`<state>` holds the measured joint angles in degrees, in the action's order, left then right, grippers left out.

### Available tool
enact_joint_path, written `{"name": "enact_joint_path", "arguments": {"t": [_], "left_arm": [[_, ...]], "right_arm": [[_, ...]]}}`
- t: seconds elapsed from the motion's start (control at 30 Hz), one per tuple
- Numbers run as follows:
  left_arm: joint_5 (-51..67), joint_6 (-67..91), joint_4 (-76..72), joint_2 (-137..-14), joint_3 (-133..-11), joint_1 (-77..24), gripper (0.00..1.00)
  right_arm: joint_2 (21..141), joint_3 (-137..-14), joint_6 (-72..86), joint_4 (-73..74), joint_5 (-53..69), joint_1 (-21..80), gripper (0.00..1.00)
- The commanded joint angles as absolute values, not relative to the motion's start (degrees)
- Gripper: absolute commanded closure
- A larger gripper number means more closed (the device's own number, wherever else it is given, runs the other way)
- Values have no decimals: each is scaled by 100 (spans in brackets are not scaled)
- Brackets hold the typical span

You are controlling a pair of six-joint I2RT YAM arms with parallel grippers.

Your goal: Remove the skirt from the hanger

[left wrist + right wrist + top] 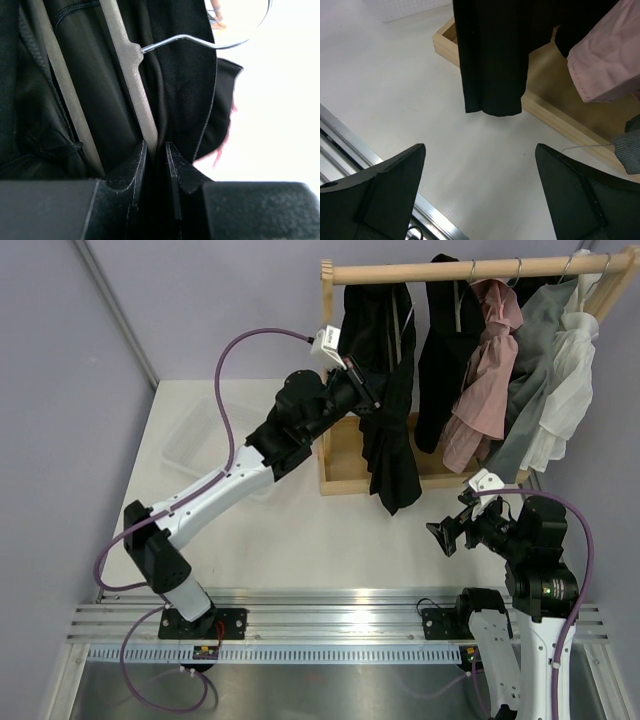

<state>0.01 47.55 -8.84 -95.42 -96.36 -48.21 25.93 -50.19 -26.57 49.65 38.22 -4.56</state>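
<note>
The black skirt hangs in loose folds at the left end of the wooden rail, on its grey hanger. My left gripper is up at the skirt's waist. In the left wrist view the jaws are nearly closed, and the hanger's grey arm runs down into the gap with the skirt's black cloth beside it. The metal hook bends off to the right. My right gripper is open and empty, well above the table. In its view the skirt's hem hangs ahead.
On the same rail hang a narrower black garment, a pink one, a grey one and a white one. The rack's wooden base tray stands under them and also shows in the right wrist view. A clear plastic bin sits at the left.
</note>
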Motion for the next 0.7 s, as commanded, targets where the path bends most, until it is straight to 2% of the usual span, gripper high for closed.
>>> {"name": "enact_joint_path", "arguments": {"t": [0.0,0.23,0.4,0.67], "left_arm": [[570,4509,-1539,-8834,-9327,-4825,100],[1580,4087,-1450,-8026,-7815,-4764,100],[2433,3815,-1600,-7586,-6918,-4623,100],[3006,2752,-792,-7199,-5934,-4597,100]], "right_arm": [[2584,-5071,-2751,4992,3937,-466,1],[3145,-6133,-2514,5492,4508,-466,1],[4279,-7452,-2478,6371,5412,-466,1],[4807,-8374,-2118,6240,4528,-466,0]]}}
